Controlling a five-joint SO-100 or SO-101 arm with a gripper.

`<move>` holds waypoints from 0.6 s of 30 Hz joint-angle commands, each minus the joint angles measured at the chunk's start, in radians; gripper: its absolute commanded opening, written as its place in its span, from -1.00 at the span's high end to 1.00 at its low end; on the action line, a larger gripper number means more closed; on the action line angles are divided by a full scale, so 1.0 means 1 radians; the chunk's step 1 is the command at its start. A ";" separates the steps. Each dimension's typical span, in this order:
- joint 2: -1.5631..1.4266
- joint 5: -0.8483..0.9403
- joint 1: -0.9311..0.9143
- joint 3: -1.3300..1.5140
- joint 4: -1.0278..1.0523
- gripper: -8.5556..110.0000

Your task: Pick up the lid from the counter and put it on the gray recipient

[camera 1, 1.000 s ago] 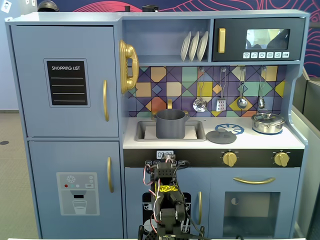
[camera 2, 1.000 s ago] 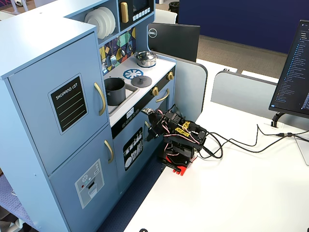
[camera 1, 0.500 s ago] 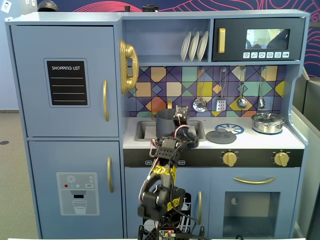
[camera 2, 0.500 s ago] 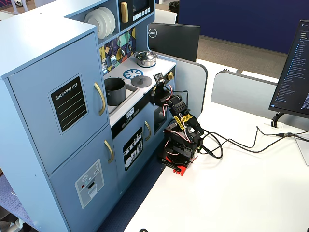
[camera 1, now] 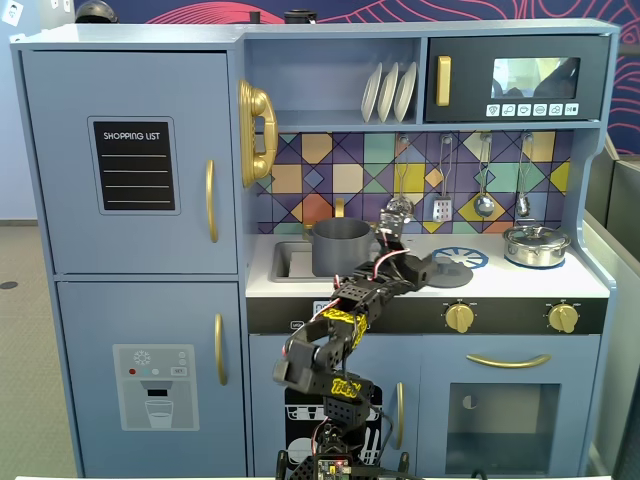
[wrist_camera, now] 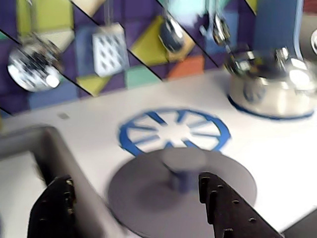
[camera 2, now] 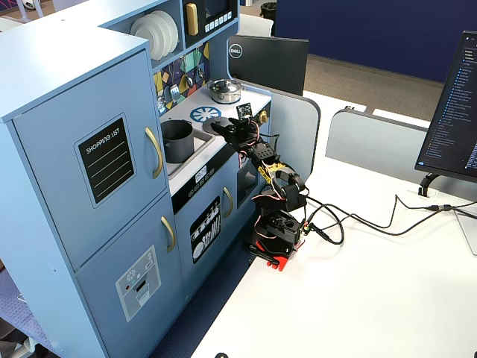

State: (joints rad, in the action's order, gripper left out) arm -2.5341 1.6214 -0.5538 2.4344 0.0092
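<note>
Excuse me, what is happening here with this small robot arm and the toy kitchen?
A small robot arm on the table is reaching up over the counter of a toy kitchen. Its open gripper hangs just in front of the dark gray lid, which lies flat on the counter beside the blue burner ring. Nothing is grasped yet. The gray pot stands uncovered in the sink, and a shiny silver pot sits at the right.

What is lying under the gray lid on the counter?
The lid rests on the white counter, overlapping the near edge of the blue burner ring. The part beneath it is hidden. The open gripper has not touched it.
</note>
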 commanded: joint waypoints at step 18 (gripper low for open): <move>0.517 -0.031 -0.034 -0.278 -0.304 0.44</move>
State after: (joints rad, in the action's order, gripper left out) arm -2.0540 1.6030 -0.5983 2.2642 -0.2500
